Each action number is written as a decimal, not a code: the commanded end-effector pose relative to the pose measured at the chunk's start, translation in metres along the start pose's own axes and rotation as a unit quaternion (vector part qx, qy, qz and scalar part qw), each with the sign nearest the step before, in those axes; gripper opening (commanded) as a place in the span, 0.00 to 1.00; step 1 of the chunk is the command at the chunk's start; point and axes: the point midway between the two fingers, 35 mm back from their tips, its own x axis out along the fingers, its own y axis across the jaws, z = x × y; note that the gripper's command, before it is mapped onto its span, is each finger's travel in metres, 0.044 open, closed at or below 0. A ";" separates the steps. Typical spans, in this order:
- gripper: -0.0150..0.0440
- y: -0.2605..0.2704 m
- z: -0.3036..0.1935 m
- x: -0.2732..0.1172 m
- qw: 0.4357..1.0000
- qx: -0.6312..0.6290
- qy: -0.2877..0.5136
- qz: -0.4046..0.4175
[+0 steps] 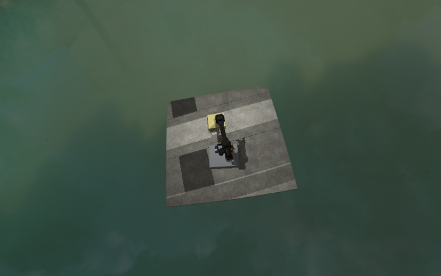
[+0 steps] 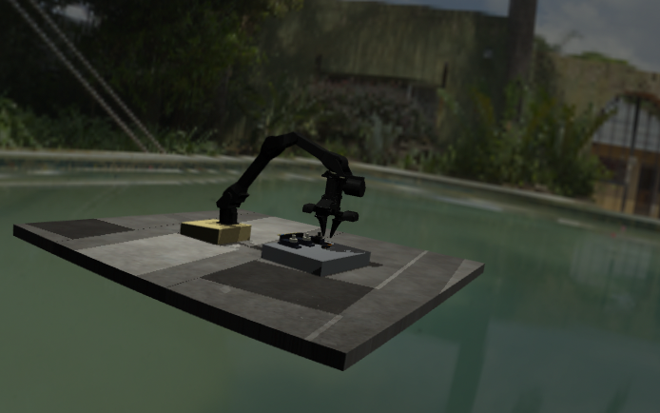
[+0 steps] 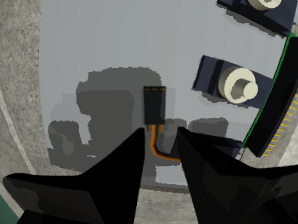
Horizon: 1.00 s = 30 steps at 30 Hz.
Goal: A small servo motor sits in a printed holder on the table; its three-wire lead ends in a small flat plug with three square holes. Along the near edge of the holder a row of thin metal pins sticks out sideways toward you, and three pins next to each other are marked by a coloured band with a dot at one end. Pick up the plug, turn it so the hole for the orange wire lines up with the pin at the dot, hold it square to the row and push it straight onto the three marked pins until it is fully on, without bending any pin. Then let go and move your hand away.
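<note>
Plug lies flat on the grey block, at twelve o'clock from the pincer in the wrist view, just beyond its tips. The pincer stands narrowly parted, holding nothing. Orange wire trails from the plug's six o'clock end; yellow pins sit apart, towards three o'clock.
</note>
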 end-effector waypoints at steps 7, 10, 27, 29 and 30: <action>0.45 0.003 0.001 0.019 1.000 0.006 -0.003 0.004; 0.45 0.003 0.001 0.020 1.000 0.006 -0.003 0.004; 0.33 0.003 0.001 0.034 1.000 0.006 -0.003 0.004; 0.30 0.003 0.001 0.034 1.000 0.006 -0.003 0.004; 0.29 0.003 0.001 0.034 1.000 0.006 -0.003 0.004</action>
